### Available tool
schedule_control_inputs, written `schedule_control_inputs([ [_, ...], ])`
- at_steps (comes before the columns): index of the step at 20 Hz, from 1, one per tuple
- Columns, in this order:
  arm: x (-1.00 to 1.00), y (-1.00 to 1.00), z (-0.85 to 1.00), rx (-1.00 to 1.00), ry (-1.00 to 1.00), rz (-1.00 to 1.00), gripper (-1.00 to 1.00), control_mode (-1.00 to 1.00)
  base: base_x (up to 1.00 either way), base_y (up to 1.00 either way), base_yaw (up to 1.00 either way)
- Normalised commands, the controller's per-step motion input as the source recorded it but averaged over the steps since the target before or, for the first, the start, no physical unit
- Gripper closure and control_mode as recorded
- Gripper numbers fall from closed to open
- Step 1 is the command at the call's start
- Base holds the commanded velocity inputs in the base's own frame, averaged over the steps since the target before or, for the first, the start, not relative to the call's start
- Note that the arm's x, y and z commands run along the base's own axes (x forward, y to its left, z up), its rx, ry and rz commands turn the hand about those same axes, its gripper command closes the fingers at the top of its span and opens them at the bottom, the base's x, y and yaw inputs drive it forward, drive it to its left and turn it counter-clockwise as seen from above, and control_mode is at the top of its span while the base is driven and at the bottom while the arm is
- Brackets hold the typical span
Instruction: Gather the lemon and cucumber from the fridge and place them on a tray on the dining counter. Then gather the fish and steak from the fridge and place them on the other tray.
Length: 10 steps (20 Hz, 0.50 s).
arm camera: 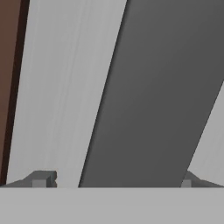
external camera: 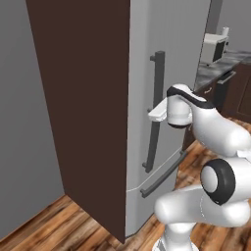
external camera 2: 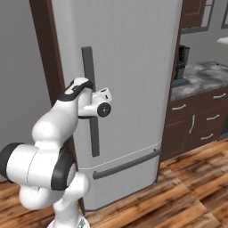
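Observation:
The tall light grey fridge (external camera: 181, 63) (external camera 2: 133, 67) stands shut in front of me. Its long dark grey bar handle (external camera: 158, 83) (external camera 2: 88, 62) runs down the door. My gripper (external camera: 154, 113) (external camera 2: 95, 105) is open at mid-height of the handle. In the hand view the handle (arm camera: 157, 96) fills the space between the two fingertips (arm camera: 41, 179), which straddle it without pressing on it. The fridge door (arm camera: 61, 87) shows pale behind it. Lemon, cucumber, fish, steak, trays and dining counter are out of view.
A dark brown side panel (external camera: 83, 98) borders the fridge on its left. To the right runs a dark-wood cabinet run (external camera 2: 200, 120) with a grey stone top and a white appliance (external camera: 214, 46). A lower drawer bar (external camera 2: 127, 164) crosses the fridge. The floor is wood.

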Motion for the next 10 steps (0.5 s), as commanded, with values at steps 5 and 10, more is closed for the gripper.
schedule_control_inputs([
  [5,0.27,0.26,0.00,0.00,0.07,0.00,1.00,-1.00,0.00,0.00,0.00],
  [10,-0.10,-0.08,0.00,0.00,0.00,-0.03,1.00,-1.00,0.00,0.00,0.00],
])
